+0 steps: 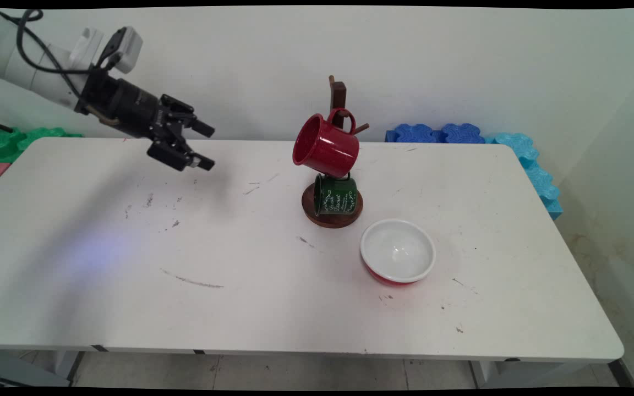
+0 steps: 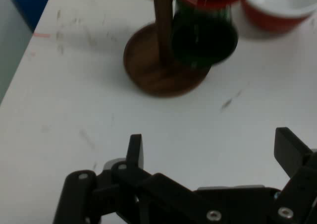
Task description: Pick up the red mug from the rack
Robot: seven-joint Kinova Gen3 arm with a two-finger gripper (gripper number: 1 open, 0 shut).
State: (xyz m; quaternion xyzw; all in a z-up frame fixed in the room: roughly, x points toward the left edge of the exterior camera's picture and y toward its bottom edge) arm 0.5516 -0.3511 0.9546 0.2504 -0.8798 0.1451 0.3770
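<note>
My black gripper [image 1: 205, 146] hangs open above the table's far left part, holding nothing, its fingers pointing right toward a wooden mug stand [image 1: 332, 212]. A red mug [image 1: 325, 146] hangs on the stand's upper peg, mouth facing left. Below it hangs a dark green mug [image 1: 336, 195] with white lettering. The stand is well to the right of the gripper, apart from it. In the hand view the stand's round base [image 2: 158, 75] and post lie ahead, with the green mug [image 2: 204, 38] beside the post and my open gripper [image 2: 210, 149] at the bottom.
A bowl [image 1: 398, 251], white inside and red outside, sits on the white table [image 1: 240, 297] right of the stand's base. Blue foam blocks [image 1: 515, 148] line the far right edge; green ones [image 1: 14, 140] lie at the far left. The wall stands close behind.
</note>
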